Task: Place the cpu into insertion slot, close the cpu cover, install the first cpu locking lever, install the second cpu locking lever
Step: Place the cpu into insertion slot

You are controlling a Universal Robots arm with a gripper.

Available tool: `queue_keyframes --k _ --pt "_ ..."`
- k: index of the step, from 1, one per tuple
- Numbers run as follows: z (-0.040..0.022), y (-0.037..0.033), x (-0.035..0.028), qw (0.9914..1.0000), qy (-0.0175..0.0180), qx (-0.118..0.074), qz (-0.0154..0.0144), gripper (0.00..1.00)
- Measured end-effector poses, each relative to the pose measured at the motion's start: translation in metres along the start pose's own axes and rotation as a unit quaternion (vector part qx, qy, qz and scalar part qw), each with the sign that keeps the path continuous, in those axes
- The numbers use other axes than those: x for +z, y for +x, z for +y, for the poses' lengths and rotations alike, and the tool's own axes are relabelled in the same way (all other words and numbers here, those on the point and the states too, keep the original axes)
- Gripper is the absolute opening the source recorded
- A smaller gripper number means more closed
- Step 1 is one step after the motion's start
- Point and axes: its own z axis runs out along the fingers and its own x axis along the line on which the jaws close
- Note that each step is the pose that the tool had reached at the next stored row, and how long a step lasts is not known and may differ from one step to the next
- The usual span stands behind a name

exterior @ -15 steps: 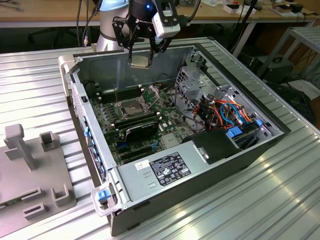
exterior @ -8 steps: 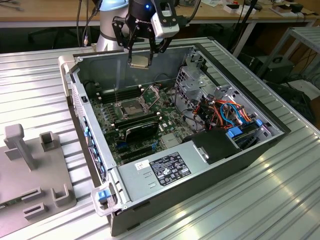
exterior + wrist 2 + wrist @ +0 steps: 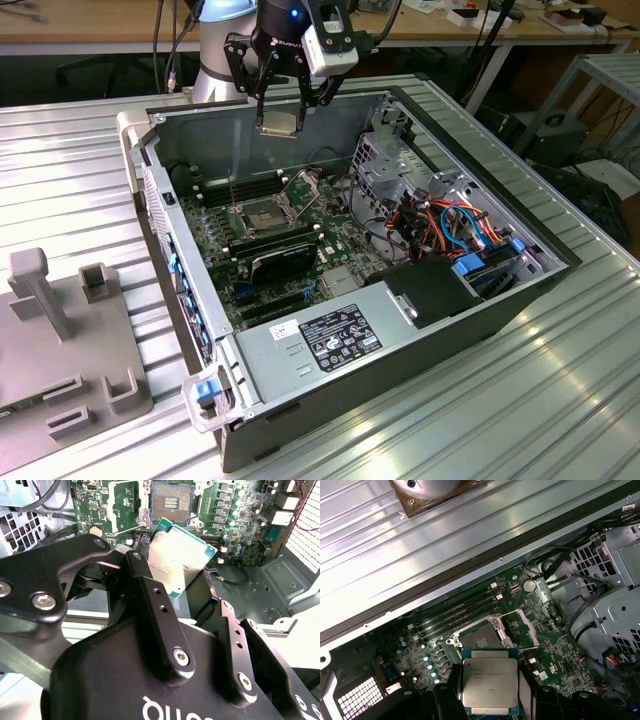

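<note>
One cpu (image 3: 278, 122) is clamped by its opposite edges in the pincer (image 3: 281, 112), silvery top facing both wrist views (image 3: 177, 555) (image 3: 490, 685). It hangs in the air over the open computer case (image 3: 452, 318), which sits on the ridged metal tabletop (image 3: 70, 170), and is well apart from the insertion slot (image 3: 258, 217). The slot (image 3: 479, 639) lies uncovered on the green motherboard (image 3: 555, 652). The cpu cover (image 3: 524, 627) is swung open just beside it.
</note>
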Motion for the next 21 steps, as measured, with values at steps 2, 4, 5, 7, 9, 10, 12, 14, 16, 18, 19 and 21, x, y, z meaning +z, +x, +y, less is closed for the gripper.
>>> queue_keyframes --k 2,4,5,7,9,10,12,14,16,18,19,21 --pt "0.0 0.0 0.0 1.0 0.0 0.0 0.0 0.55" --pt "0.0 0.0 0.0 1.0 0.0 0.0 0.0 0.55" --pt "0.0 0.0 0.0 1.0 0.0 0.0 0.0 0.55" --pt "0.0 0.0 0.0 1.0 0.0 0.002 -0.0001 0.55" --pt "-0.0001 0.0001 0.0 0.99997 0.0001 0.007 -0.0004 0.55" --pt "-0.0001 0.0001 0.0 0.99996 0.0001 0.009 -0.0005 0.55" --pt "0.0 0.0001 0.0 0.99994 0.0002 0.011 -0.0006 0.55" --pt "-0.0001 0.0001 0.0 0.99994 0.0002 0.011 -0.0006 0.55" --pt "0.0 0.0001 0.0 0.99994 0.0002 0.011 -0.0006 0.55" --pt "-0.0001 0.0001 0.0 0.99994 0.0002 0.011 -0.0006 0.55" --pt "0.0 0.0001 0.0 0.99994 0.0002 0.011 -0.0006 0.55" --pt "0.0 0.0001 0.0 0.99994 0.0002 0.011 -0.0006 0.55"
